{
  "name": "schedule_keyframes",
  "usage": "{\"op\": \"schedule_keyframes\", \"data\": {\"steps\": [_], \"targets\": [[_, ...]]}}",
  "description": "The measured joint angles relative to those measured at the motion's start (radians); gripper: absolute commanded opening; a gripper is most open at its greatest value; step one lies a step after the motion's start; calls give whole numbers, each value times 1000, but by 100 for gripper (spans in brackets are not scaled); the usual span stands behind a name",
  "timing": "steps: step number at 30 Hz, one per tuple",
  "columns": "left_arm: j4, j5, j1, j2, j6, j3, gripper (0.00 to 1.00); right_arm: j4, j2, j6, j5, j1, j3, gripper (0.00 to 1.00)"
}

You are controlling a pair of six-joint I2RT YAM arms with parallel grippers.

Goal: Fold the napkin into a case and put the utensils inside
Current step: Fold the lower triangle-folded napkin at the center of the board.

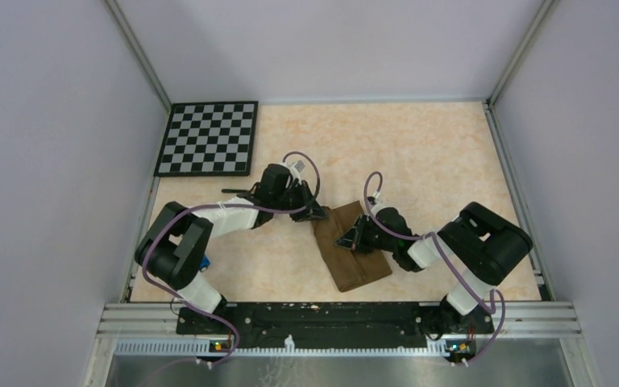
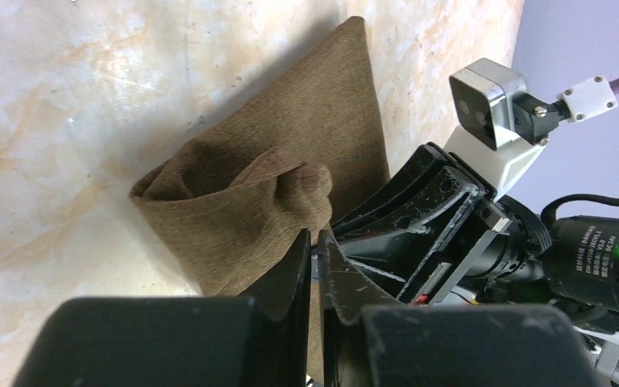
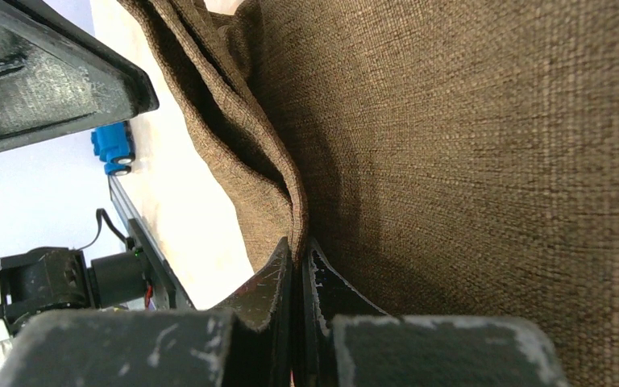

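Napkin pinched by both grippers just right of centre in the top view
Folded dark brown napkin (image 1: 360, 260) lies long and tilted on the table, its upper end bunched open. Left gripper (image 2: 314, 242) is at that upper end, jaws nearly together with cloth between them. Right gripper (image 3: 298, 246) is in from the cloth's left edge, jaws closed on a raised fold. Blue toy car (image 3: 113, 149) is at the left of the right wrist view, checkerboard (image 1: 208, 137) in the upper left of the top view

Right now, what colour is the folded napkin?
Plain dark brown napkin with a visible woven texture; it shows best in the right wrist view.
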Motion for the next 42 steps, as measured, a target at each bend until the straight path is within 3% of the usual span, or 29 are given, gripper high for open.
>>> {"op": "schedule_keyframes", "data": {"steps": [35,40,42], "targets": [[52,-11,-10,165,37,69,6,58,23,25,-28,27,-18,0],[91,-5,-10,189,64,65,5,-9,-28,-8,-17,27,-18,10],[118,2,-10,200,76,61,5,-63,-75,-34,-7,27,-18,19]]}}
